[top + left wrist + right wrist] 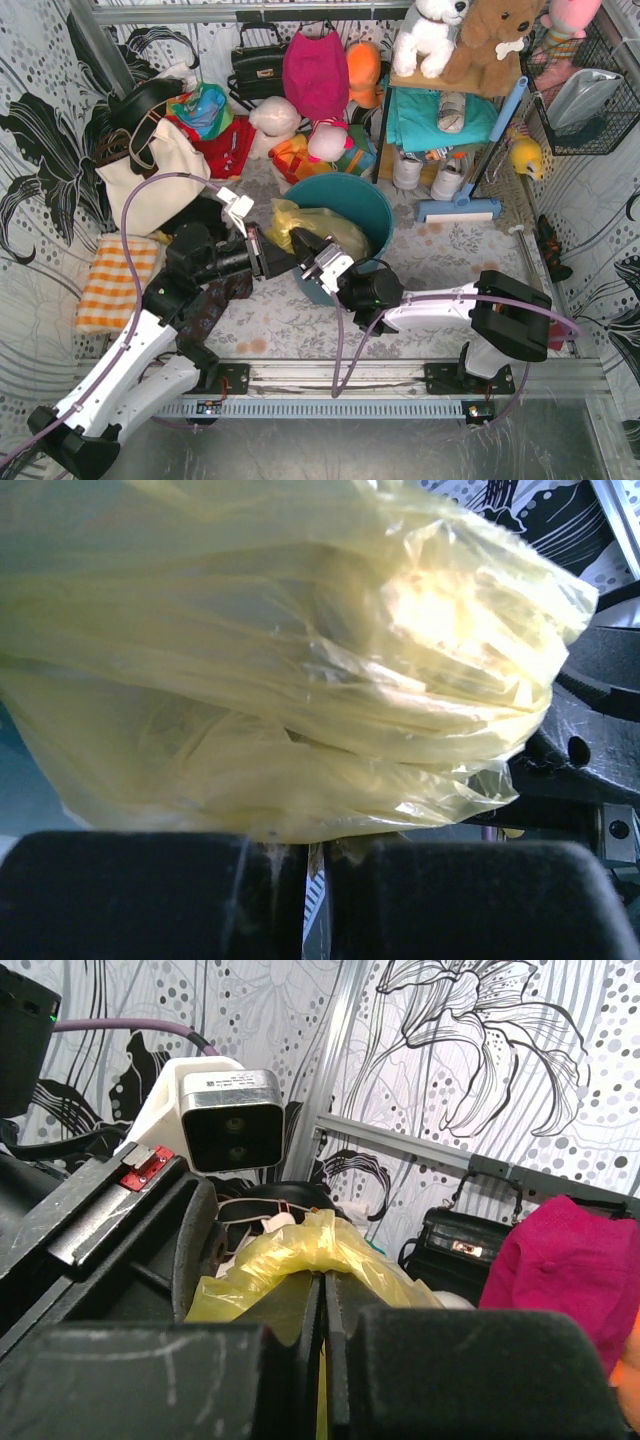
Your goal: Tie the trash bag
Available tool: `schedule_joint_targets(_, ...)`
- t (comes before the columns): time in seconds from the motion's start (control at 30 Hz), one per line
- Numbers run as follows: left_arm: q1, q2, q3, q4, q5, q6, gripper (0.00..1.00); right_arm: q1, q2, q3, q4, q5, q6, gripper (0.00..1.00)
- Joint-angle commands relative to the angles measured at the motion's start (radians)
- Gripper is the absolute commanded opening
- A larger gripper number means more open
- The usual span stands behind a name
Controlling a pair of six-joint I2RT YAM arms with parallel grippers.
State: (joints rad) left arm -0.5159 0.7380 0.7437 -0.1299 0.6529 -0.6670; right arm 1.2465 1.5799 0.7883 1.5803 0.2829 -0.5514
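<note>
The table wears a grey-and-white flower-patterned covering, with a few brownish stains on it. A teal round plastic bin stands upright near the middle. Well to the left of the bin, a folded orange-and-white checked cloth lies flat at the table's edge. Behind the bin and to its left, a cream fabric tote bag with dark straps slumps against the wall. Just right of the bin lies a blue-and-white flat mop head, its blue handle slanting up to the right. Behind that mop head, a pair of white containers sits beside a black metal rack leg. Directly behind the bin, a heap of bright soft toys and bags crowds together.
</note>
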Motion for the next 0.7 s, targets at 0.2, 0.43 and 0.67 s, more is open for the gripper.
schedule_joint_targets(0.2, -0.004, -0.067, 0.075, -0.093, 0.001, 0.050, 0.61, 0.007, 0.012, 0.033, 0.113, 0.044, -0.080, 0.00)
schedule_joint_targets(0.43, -0.003, -0.081, 0.252, -0.358, -0.088, 0.217, 0.75, 0.008, -0.003, 0.025, 0.110, 0.055, -0.084, 0.00)
schedule_joint_targets(0.67, -0.004, -0.081, 0.309, -0.290, -0.038, 0.241, 0.74, 0.008, -0.033, 0.028, 0.007, 0.116, -0.070, 0.00)
